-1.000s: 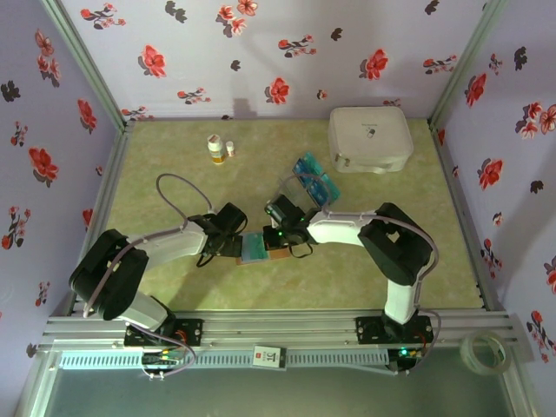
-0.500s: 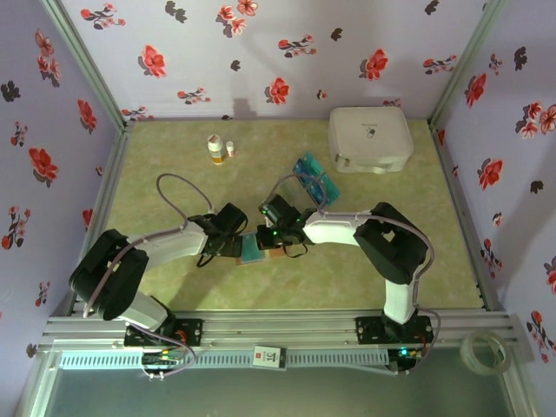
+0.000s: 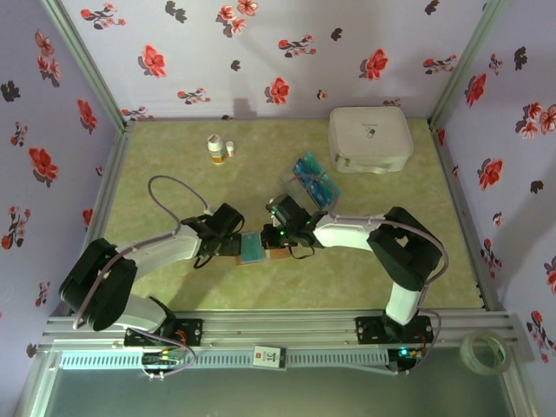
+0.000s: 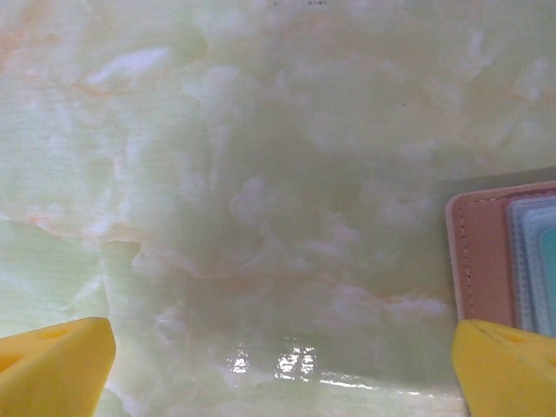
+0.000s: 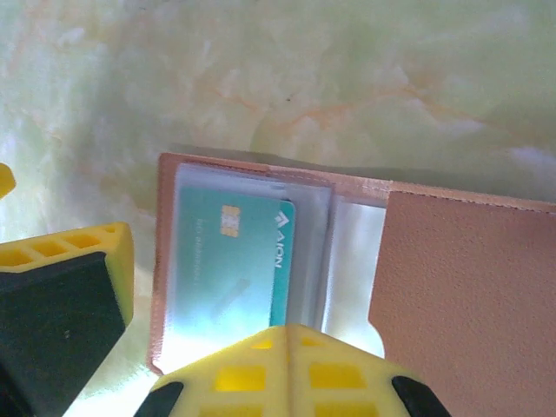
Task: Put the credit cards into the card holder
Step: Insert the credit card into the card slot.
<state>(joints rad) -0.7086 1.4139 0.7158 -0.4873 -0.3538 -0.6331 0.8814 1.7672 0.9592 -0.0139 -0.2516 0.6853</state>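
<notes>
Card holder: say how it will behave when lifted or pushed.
Probably floppy: the card holder lies open, thin, with clear sleeves fanned inside. Likely light and flat, so it should slide on the glossy table, not tip. The sleeved credit card might slip out if tilted.

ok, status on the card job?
Left gripper open beside card holder. Right gripper at the open holder, jaws closed. One teal card in a sleeve; more cards in clear tray behind.

The card holder point(image 4: 486, 261) runs off the left wrist view's right edge.
</notes>
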